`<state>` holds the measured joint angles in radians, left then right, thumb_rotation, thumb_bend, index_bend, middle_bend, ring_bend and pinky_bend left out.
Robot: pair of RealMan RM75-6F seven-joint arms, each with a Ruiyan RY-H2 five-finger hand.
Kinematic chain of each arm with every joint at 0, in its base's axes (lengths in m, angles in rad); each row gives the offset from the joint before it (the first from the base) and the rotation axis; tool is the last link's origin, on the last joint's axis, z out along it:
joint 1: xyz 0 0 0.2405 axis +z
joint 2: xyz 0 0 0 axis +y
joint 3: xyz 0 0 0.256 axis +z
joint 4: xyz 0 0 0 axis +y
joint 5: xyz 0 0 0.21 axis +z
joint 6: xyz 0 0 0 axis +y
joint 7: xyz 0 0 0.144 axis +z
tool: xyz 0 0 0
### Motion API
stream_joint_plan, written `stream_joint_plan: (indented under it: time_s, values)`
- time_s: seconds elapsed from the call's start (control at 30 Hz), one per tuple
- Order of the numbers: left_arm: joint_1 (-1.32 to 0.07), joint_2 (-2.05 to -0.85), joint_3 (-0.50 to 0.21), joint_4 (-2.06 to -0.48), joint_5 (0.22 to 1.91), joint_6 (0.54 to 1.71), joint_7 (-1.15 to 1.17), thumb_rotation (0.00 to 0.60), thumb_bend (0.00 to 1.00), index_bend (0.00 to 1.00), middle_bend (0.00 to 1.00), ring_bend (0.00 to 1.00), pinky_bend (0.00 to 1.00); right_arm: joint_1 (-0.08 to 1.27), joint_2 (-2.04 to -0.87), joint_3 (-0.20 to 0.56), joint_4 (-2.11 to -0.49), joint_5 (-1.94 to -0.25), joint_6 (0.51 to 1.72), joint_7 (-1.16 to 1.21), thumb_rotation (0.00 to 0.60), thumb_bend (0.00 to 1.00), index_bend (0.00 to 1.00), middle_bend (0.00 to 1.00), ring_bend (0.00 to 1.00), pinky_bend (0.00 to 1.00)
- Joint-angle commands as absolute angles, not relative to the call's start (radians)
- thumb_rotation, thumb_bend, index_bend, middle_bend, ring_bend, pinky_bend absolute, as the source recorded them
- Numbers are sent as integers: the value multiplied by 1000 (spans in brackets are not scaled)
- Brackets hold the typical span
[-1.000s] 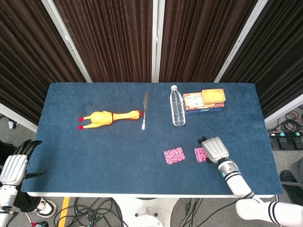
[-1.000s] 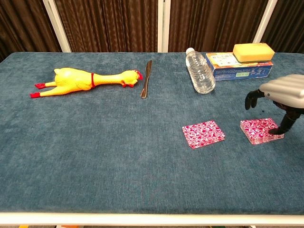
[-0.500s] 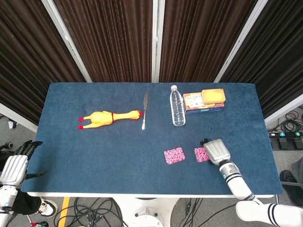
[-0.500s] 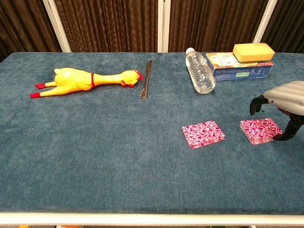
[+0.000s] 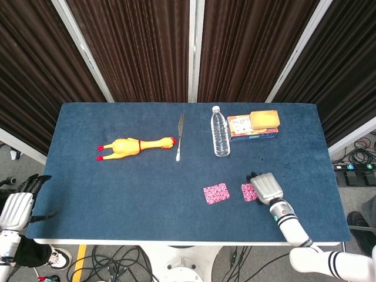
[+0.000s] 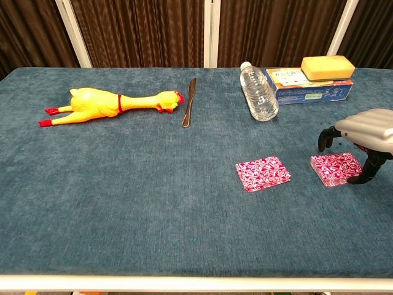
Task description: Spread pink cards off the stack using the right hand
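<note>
A stack of pink patterned cards [image 6: 334, 169] [image 5: 249, 191] lies near the table's front right. A second, thinner stack of pink cards [image 6: 263, 173] [image 5: 216, 193] lies flat to the left of the stack, apart from it. My right hand [image 6: 363, 135] [image 5: 265, 187] hovers over the stack's right part with its fingers curled down; a fingertip [image 6: 356, 180] touches the stack's right edge. It holds nothing that I can see. My left hand [image 5: 16, 205] hangs beyond the table's front left corner, fingers apart, empty.
A yellow rubber chicken [image 6: 110, 102] lies at the back left, a knife [image 6: 188, 102] beside it. A clear water bottle [image 6: 258, 92] lies at the back, next to a blue box [image 6: 307, 86] with a yellow sponge [image 6: 327, 66] on top.
My right hand drew back to the right off the stack, then shifted a little left again. The stack and the thinner stack have not moved.
</note>
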<state>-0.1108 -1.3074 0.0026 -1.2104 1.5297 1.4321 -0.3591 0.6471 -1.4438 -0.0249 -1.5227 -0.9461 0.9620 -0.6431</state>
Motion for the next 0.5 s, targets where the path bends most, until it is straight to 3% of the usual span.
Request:
stream_joint_plan:
  time_s: [0.03,0.5]
  values:
    - [-110,-1309,2,-1208,1530,1435,-359,600,31,163,155,63,177,647,-1451,-26,-1521,-946,959,-647,600,95,282,260,833,914]
    - [-108,-1312,0,-1200,1528,1438,-366,600,31,163,155,63,177,638,-1468,-21,-1515,-961,970,-645,600,101,298,309,834,914]
